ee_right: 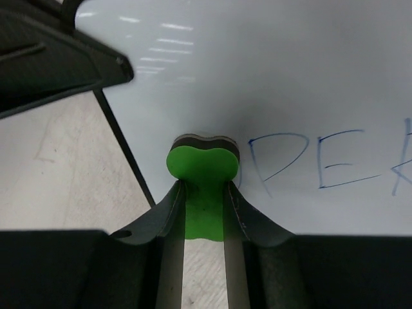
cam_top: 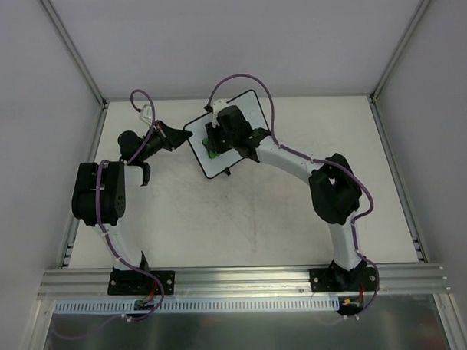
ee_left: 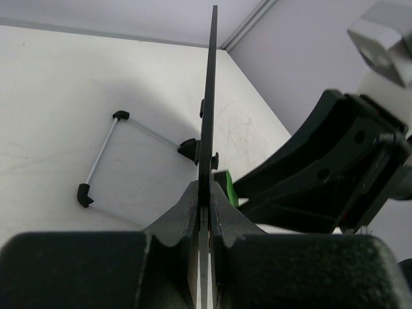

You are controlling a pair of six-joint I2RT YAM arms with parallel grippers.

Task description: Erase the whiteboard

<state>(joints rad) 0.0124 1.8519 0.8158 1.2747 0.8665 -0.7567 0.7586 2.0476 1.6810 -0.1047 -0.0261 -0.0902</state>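
The whiteboard (cam_top: 217, 149) is a white board with a thin black frame, tilted at the table's back middle. My left gripper (cam_top: 178, 135) is shut on its left edge; in the left wrist view the board (ee_left: 209, 96) shows edge-on between the fingers. My right gripper (cam_top: 214, 139) is shut on the green eraser (ee_right: 203, 177), whose dark felt face presses on the board (ee_right: 270, 77) near its left edge. Blue letters (ee_right: 322, 164) stand just right of the eraser. The eraser also shows green in the top view (cam_top: 210, 150) and the left wrist view (ee_left: 229, 188).
A thin metal-rod stand with black corner pieces (ee_left: 122, 158) is attached to the back of the board. The white table (cam_top: 243, 221) is bounded by grey walls on the left, back and right, with a metal rail (cam_top: 245, 276) along the near edge.
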